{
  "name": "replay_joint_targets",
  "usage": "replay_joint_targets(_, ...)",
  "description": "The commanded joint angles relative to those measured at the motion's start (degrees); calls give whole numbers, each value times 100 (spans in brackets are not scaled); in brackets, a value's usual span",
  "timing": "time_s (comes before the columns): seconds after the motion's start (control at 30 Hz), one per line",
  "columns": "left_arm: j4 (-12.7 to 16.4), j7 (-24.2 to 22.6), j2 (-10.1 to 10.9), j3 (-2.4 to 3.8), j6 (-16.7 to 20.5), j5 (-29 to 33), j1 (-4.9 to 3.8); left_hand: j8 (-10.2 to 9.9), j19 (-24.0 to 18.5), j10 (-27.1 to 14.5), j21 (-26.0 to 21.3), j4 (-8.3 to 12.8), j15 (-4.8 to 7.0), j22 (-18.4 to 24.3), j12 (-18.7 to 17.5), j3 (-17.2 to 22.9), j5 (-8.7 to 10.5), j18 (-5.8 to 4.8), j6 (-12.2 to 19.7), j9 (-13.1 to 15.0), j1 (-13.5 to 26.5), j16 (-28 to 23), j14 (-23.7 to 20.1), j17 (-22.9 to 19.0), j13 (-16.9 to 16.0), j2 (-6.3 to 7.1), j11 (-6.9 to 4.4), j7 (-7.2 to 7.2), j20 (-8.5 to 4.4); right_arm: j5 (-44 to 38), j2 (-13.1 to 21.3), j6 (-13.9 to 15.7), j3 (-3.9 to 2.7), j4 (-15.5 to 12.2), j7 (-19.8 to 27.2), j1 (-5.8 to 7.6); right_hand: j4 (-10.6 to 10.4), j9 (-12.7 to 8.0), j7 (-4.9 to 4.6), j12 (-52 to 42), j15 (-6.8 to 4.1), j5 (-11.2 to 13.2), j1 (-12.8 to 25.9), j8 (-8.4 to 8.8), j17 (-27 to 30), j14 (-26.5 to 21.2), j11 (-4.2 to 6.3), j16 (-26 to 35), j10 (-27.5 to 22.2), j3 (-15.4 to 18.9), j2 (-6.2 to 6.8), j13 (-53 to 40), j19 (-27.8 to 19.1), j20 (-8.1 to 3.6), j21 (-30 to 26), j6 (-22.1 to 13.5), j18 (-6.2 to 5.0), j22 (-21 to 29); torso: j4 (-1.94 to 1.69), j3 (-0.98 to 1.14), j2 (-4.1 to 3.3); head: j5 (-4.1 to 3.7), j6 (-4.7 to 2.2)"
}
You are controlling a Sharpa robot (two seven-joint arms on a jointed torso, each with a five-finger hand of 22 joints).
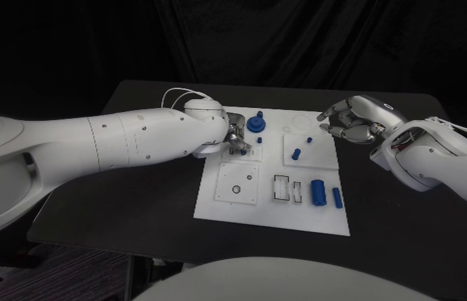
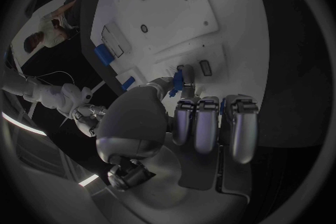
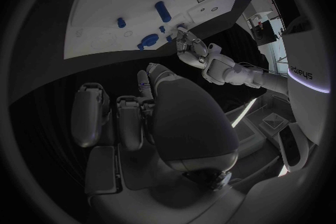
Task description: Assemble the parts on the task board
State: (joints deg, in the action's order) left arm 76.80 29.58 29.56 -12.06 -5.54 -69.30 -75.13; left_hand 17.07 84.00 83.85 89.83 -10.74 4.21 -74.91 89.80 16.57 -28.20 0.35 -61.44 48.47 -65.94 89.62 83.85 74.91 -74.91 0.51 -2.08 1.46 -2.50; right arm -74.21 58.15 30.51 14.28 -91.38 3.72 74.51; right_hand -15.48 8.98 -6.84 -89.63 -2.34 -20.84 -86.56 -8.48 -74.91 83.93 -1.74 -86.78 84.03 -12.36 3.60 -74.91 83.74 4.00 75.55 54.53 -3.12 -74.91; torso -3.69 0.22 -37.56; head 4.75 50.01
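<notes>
The white task board [image 1: 255, 206] lies in the middle of the table. My left hand [image 1: 231, 136] hovers over its far left part, beside a blue knob [image 1: 257, 123] that stands in the board. In the left wrist view this hand [image 2: 203, 123] pinches a small blue part [image 2: 178, 78] between thumb and finger, just above two small slots [image 2: 204, 67]. My right hand [image 1: 352, 119] hangs over the board's far right corner with fingers curled in and nothing seen in them; it appears again as my right hand [image 3: 133, 117]. Two blue pegs [image 1: 295, 154] stand upright near the board's middle.
A large blue cylinder [image 1: 318, 192] and a thinner one [image 1: 337, 198] lie at the board's near right, next to white rectangular slots [image 1: 281, 187]. A square plate with a round hole [image 1: 237, 190] sits near left. Black table [image 1: 127, 200] surrounds the board.
</notes>
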Motion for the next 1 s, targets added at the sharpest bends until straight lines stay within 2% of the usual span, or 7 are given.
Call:
replay_joint_targets(0.03,24,23,3,-4,-2,12,27,-37,600,615,17,10,43,-1509,20,55,35,-35,-23,16,26,38,615,1509,-1509,12,-38,-16,-54,-8,7,-46,-4,5,-108,-15,1,-6,-11,36,44,-33,-63,23,-1135,505,-43,38,500,-35,-2,-1404,-20,27,-39,38,-43,-947,0,-1,2,8,-1)
replay_joint_targets(1.0,163,69,98,-4,5,12,41,-64,600,615,17,20,44,-1509,20,137,112,-35,-23,41,65,38,615,1509,-1509,22,-36,-12,-57,-8,58,-100,-4,-35,-142,-15,8,-10,-12,50,45,-75,-81,26,-1118,500,-43,54,482,-61,-10,-1385,-32,27,-68,43,-49,-938,-3,2,3,35,-1)
